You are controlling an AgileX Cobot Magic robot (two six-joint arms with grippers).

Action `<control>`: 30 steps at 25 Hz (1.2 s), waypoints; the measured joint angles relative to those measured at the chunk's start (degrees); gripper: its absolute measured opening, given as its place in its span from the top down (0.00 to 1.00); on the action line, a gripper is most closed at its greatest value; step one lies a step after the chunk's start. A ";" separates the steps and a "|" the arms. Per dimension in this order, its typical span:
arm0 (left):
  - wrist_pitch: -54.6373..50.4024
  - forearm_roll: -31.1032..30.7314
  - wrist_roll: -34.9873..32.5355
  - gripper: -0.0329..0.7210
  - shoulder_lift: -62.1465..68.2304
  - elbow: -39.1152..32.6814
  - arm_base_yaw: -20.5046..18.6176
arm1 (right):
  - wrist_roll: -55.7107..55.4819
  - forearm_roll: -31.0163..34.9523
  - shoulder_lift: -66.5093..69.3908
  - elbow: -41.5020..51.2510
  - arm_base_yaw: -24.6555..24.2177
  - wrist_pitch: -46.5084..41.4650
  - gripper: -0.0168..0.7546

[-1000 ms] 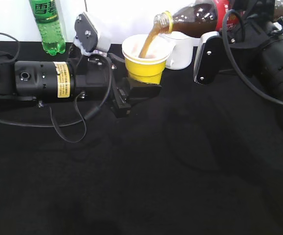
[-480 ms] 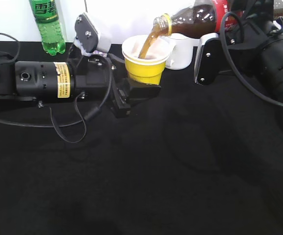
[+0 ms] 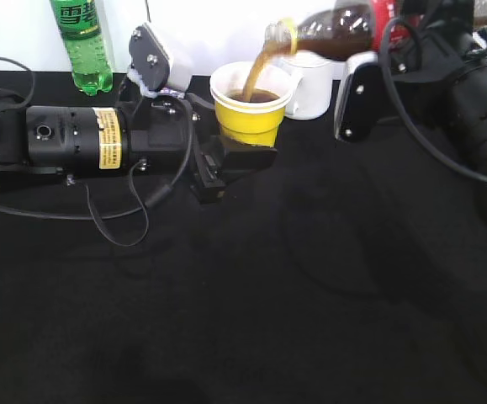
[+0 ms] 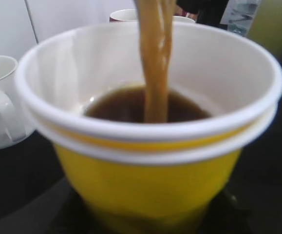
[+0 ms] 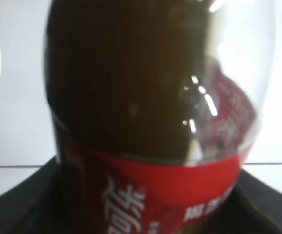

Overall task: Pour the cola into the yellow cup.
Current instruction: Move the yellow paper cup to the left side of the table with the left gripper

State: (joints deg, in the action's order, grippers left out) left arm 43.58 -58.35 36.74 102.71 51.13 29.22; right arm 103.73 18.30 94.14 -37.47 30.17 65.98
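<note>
The cola, a dark brown drink in a clear plastic bottle (image 3: 337,35) with a red white-lettered label and a yellow ring at its neck, is tipped with its mouth pointing down to the left. A brown stream (image 3: 258,71) falls from that mouth into the small tapered yellow plastic cup (image 3: 252,108) with its wide white rim. The left wrist view shows the cup's white inside holding a dark pool (image 4: 145,105), with the stream landing near its middle.

The left gripper (image 3: 233,156) sits directly under and around the cup's base, clenched on it. The right gripper (image 3: 369,76) grasps the cola bottle at its labelled body; in the right wrist view the bottle (image 5: 155,117) fills the frame just ahead of the gripper, label nearest and dark liquid beyond.

One cola bottle, one yellow cup, one green soda bottle and one white mug are plainly seen. The tall green plastic bottle (image 3: 81,44) stands upright behind the left arm, well apart from the gripper. The white handled mug (image 3: 309,88) stands just behind the yellow cup, below the cola bottle's neck. A rim of another vessel (image 4: 126,14) shows beyond the cup in the left wrist view; its kind cannot be told. The green bottle and the white mug rest on a black worktop (image 3: 260,295).
</note>
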 joint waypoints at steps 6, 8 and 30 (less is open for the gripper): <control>1.58 2.75 0.00 0.36 0.04 0.00 0.00 | -55.79 -4.97 -0.05 0.00 0.00 -3.07 0.33; 1.28 5.10 0.00 0.36 0.04 0.00 0.00 | -70.10 -4.17 -0.05 0.00 0.00 -3.09 0.33; 0.99 8.54 -5.15 0.36 3.80 0.00 -13.51 | -80.40 5.04 -0.08 0.00 0.00 -10.18 0.33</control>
State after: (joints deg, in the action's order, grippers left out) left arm 44.57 -49.82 31.59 106.50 51.13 15.71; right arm 23.32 23.34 94.05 -37.47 30.17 55.80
